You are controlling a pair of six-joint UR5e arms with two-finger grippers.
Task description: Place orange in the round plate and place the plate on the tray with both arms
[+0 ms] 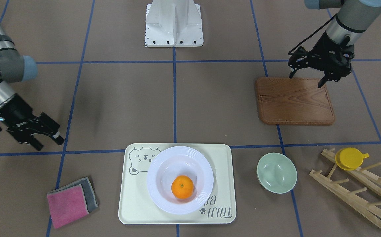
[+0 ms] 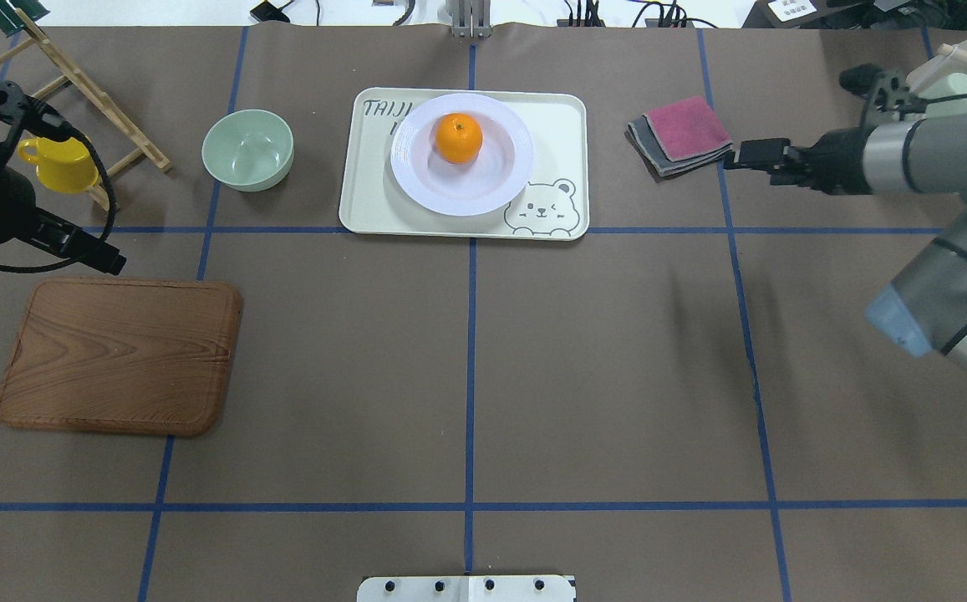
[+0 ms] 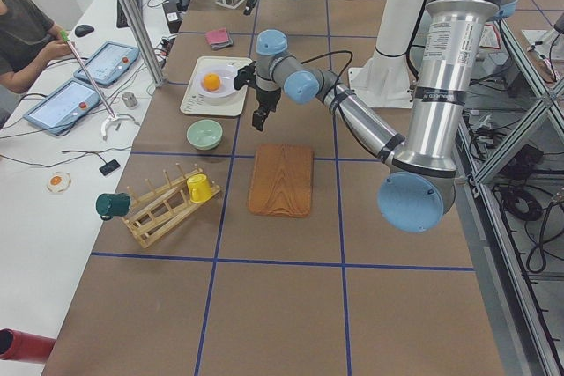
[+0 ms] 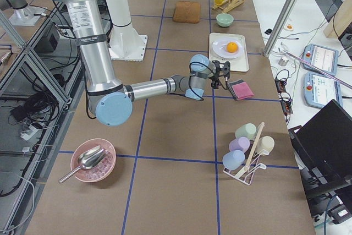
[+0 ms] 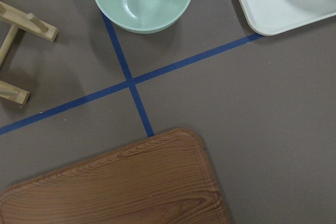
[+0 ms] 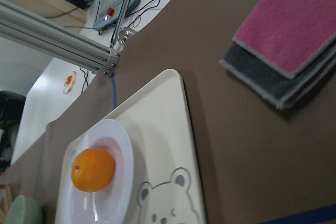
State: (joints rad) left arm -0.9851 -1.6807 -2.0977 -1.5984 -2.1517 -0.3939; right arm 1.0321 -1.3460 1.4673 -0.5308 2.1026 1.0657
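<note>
The orange (image 1: 182,186) lies in the white round plate (image 1: 164,164), and the plate rests on the cream bear tray (image 1: 134,204) at the table's far middle. The right wrist view shows the orange (image 6: 93,169) inside the plate on the tray (image 6: 173,108). My left gripper (image 1: 305,80) hovers open and empty over the wooden board's edge, well away from the tray. My right gripper (image 1: 49,143) is off the tray's other side, near the folded cloths. Its fingers are apart with nothing between them.
A brown wooden board (image 1: 294,100) lies under the left gripper. A pale-green bowl (image 1: 276,171) sits beside the tray. A wooden rack holds a yellow cup (image 1: 350,158). Pink and grey cloths (image 1: 70,200) lie near the right gripper. A person (image 3: 22,28) sits at the side table.
</note>
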